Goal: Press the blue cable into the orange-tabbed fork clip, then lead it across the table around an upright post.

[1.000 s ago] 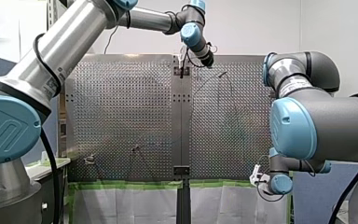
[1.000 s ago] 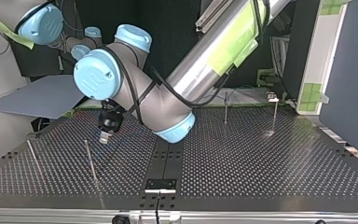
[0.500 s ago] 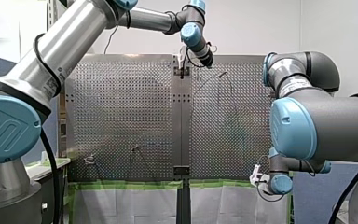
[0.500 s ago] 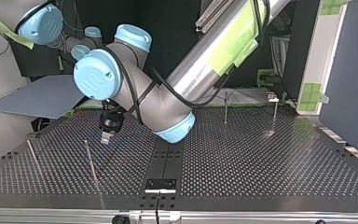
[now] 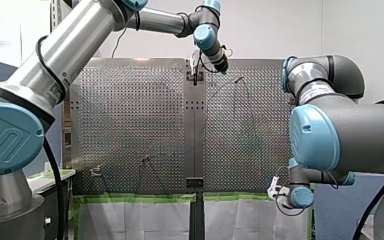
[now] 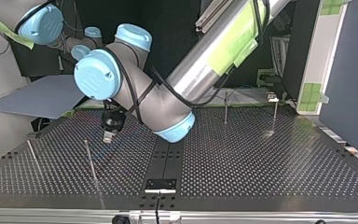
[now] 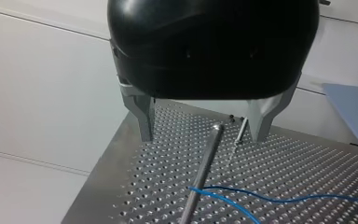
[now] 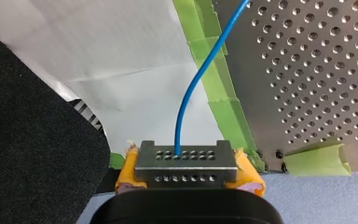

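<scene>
Black left gripper (image 6: 108,136) has edged slightly toward top view's right; right arm unchanged.
- Left gripper's metal fingers (image 7: 142,119) spread apart, gripping nothing.
- Thin upright metal post (image 7: 200,172) stands ahead, framed in gap.
- Thin blue cable (image 7: 270,199) runs above perforated metal table (image 7: 307,168), bends partway up post, crosswise to post's axis; contact unclear.
- Yellow-padded right gripper (image 8: 186,156) clenched on cable's end, beyond table's taped edge.
- Left arm far nearer post; judged better placed to lead cable round it.

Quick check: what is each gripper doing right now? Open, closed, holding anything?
Left gripper: open, holding nothing; a post stands just ahead of it.
Right gripper: closed on the metal block at the end of the blue cable.
</scene>
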{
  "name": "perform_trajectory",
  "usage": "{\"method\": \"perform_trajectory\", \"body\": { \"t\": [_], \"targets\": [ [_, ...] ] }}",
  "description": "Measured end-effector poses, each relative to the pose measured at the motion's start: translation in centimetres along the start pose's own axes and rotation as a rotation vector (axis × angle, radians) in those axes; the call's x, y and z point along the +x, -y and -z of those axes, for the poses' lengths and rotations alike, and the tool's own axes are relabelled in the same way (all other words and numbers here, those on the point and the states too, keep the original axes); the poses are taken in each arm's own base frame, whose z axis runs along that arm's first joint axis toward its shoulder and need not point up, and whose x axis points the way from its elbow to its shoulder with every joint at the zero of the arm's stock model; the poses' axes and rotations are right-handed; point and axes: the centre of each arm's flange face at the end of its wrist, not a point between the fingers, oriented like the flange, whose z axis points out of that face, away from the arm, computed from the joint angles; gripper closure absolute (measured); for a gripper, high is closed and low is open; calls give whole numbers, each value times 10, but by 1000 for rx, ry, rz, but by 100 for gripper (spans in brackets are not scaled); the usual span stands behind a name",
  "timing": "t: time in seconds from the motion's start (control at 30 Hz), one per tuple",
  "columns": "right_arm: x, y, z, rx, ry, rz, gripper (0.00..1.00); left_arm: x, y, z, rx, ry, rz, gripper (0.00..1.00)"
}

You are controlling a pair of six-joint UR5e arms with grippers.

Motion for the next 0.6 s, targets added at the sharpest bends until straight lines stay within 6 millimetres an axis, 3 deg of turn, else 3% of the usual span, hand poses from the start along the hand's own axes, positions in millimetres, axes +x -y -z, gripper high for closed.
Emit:
{"method": "perform_trajectory", "body": {
  "t": [0.17,0.6],
  "targets": [
    [0,0,0,1,0,3,100,5,-3,6,1,-14,-9,0],
    [1,1,0,0,15,30,100,-21,-7,42,55,82,33,0]
  ]
}}
